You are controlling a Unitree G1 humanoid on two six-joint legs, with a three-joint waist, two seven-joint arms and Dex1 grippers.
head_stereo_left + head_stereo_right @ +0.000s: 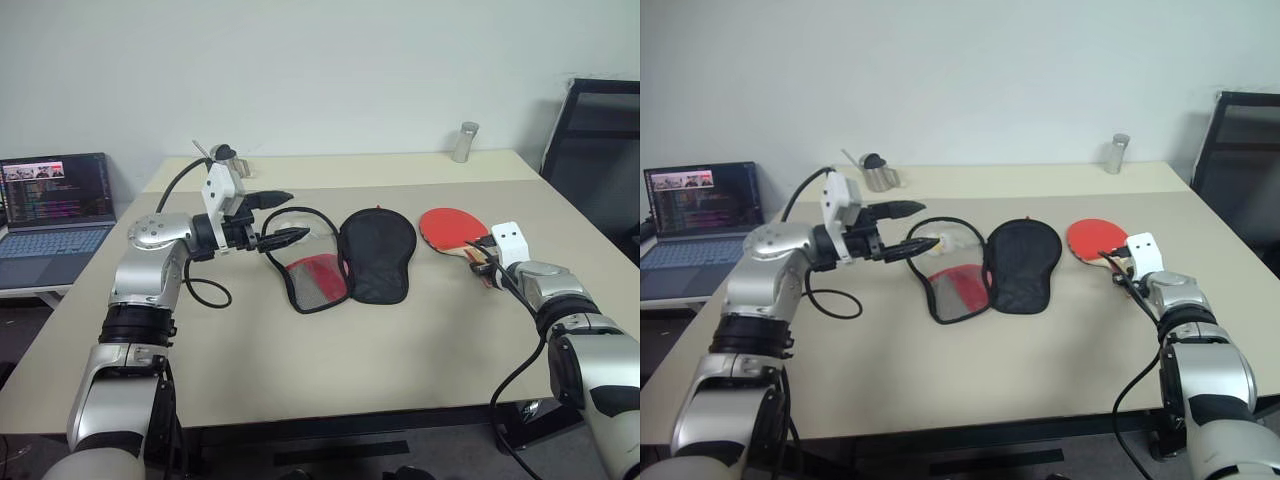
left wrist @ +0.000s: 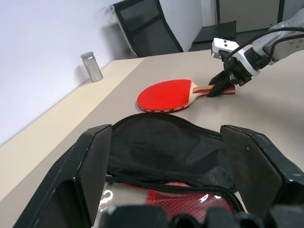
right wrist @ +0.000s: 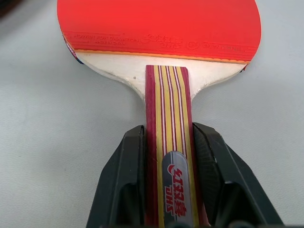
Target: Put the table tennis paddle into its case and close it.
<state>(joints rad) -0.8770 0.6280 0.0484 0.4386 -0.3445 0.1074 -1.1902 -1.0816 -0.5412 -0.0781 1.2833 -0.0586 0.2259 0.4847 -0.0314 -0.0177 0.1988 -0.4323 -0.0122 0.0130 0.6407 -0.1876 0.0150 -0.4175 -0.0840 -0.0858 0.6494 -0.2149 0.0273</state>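
The right gripper [image 3: 168, 142] pinches the wooden handle of the red-faced paddle [image 1: 447, 229] lying just beside the open black fabric case [image 1: 375, 255], left gripper [image 1: 282, 217] spread wide; next, probably lifting it caseward.

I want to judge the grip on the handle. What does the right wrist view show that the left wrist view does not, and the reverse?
Right wrist view: the right gripper with its fingers pressed against both sides of the striped handle, and its logo badge.
Left wrist view: the left gripper open in the air, the case beyond and below it, a metal cylinder and a chair.
Both: the table tennis paddle lying flat on the table, red face up.
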